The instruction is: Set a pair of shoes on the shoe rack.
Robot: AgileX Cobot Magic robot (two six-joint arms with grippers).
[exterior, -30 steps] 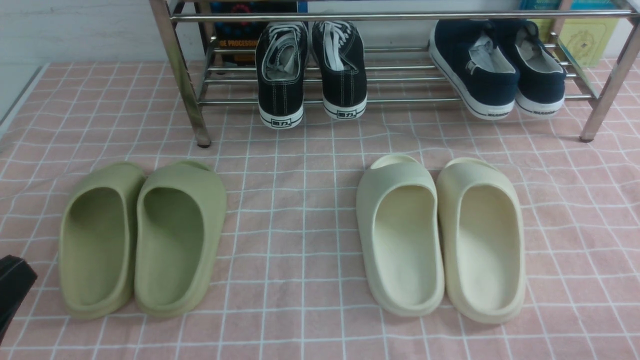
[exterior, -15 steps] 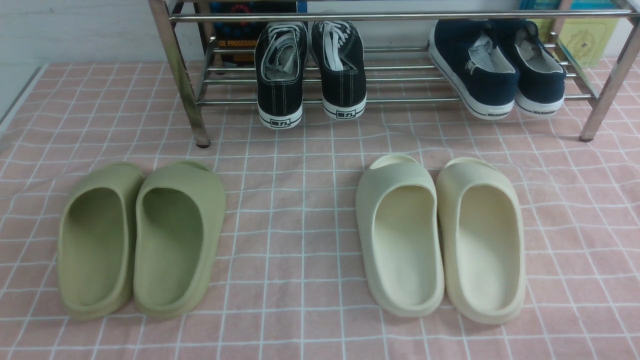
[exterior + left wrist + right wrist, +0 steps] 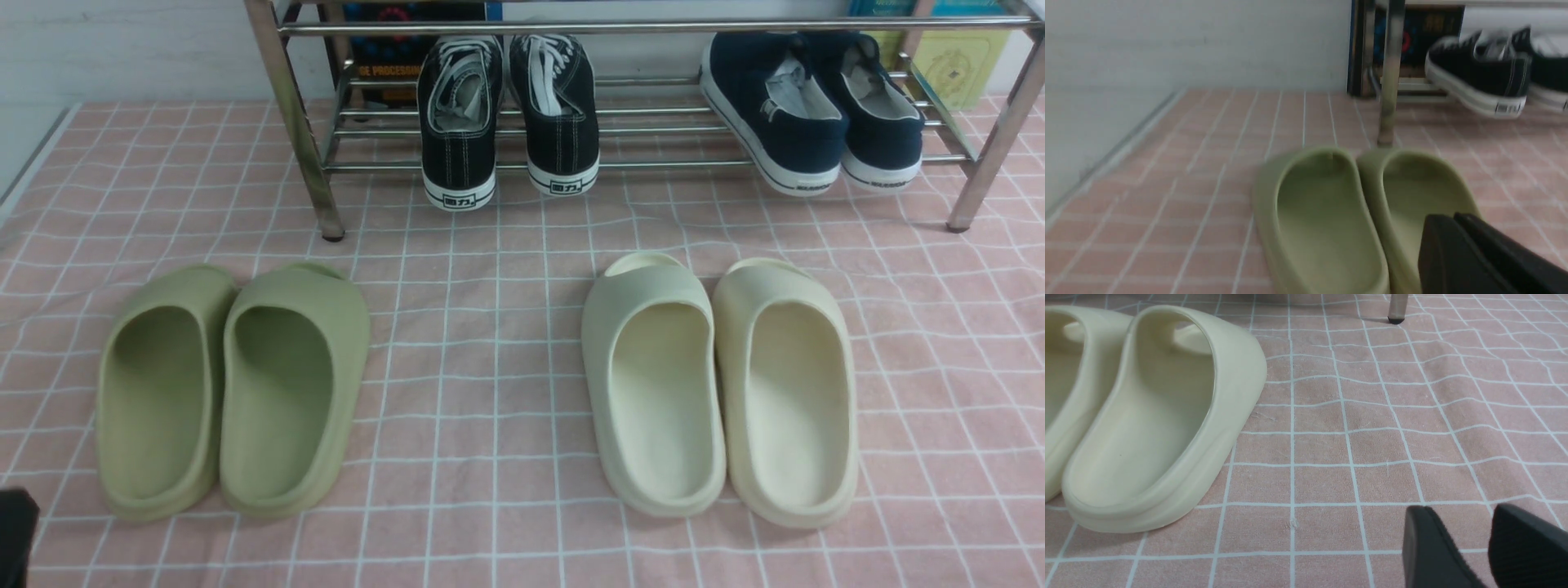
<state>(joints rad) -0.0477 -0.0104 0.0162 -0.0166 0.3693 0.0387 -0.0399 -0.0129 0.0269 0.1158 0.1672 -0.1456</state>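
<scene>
While both black sneakers (image 3: pixel 506 114) sat heels-near on the shoe rack (image 3: pixel 294 122), far ahead, left hand (image 3: pixel 1457 249) nearer and pressed together, right hand (image 3: pixel 1478 547) apart, both empty.

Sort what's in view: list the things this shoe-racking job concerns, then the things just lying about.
Job:
black canvas sneakers, on the rack's lower bars
chrome shoe rack

Lying about:
navy slip-on shoes, also on the rack
olive-green slippers
cream slippers
pink checked cloth

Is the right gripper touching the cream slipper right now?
Apart. The right wrist view shows the right gripper open over bare pink cloth, with grid squares between it and the cream slipper.
</scene>
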